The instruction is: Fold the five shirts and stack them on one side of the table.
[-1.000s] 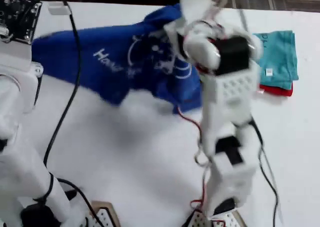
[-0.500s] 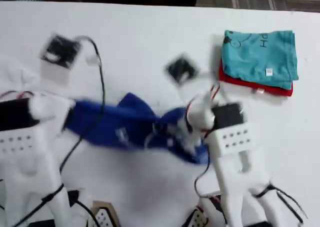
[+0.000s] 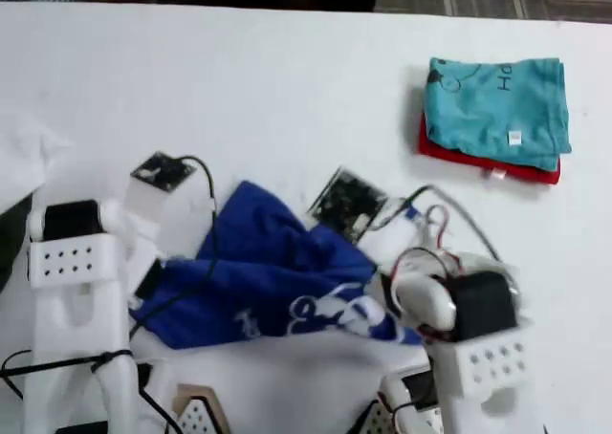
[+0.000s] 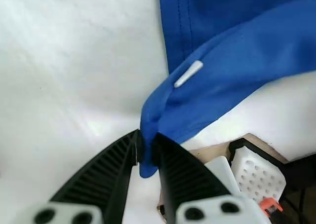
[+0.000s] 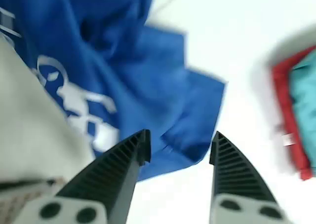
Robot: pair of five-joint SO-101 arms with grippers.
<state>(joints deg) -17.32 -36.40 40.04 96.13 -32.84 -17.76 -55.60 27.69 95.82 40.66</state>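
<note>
Cloth of the blue shirt [image 3: 273, 271] is pinched in our left gripper's [image 4: 147, 147] closed fingers, at the end farthest from the teal shirt [image 3: 497, 104] folded on the red shirt [image 3: 483, 169]. It lies crumpled on the table [image 3: 287, 99], well apart from those two. Our right gripper [image 5: 180, 137] hangs over its end nearer them, fingers spread.

The left arm [image 3: 69, 291] and right arm [image 3: 483, 358] are white plastic shells with black motor blocks and rows of small holes. Black cables [image 3: 462, 222] and thin red wires [image 3: 440, 226] trail off them. The left tool [image 4: 148, 152] and right tool [image 5: 178, 145] have black ribbed fingers.
</note>
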